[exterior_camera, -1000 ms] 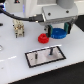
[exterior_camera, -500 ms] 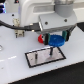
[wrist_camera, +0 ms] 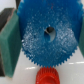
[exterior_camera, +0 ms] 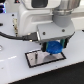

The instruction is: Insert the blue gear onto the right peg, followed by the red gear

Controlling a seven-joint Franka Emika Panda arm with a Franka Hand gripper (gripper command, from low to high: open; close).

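The plate [exterior_camera: 46,57], grey with a black edge, lies on the white table [exterior_camera: 12,70] and serves as the landmark here. In the exterior view, its end toward that view's left is uncovered and clearly visible. Further toward that view's right, the blue gear [exterior_camera: 54,48] hangs over the plate's other half, held flat by the gripper [exterior_camera: 54,46] of the white arm [exterior_camera: 45,15], which reaches down from above. The fingers [exterior_camera: 64,42] close on the gear from two sides. The red gear is hidden in this view, behind the blue gear and the gripper.

In the wrist view, the blue gear [wrist_camera: 47,35] fills most of the frame, clamped between two teal pads [wrist_camera: 9,40], with its centre hole visible. The red gear [wrist_camera: 47,77] peeks out just past the blue gear's toothed rim. The right peg is hidden in both views.
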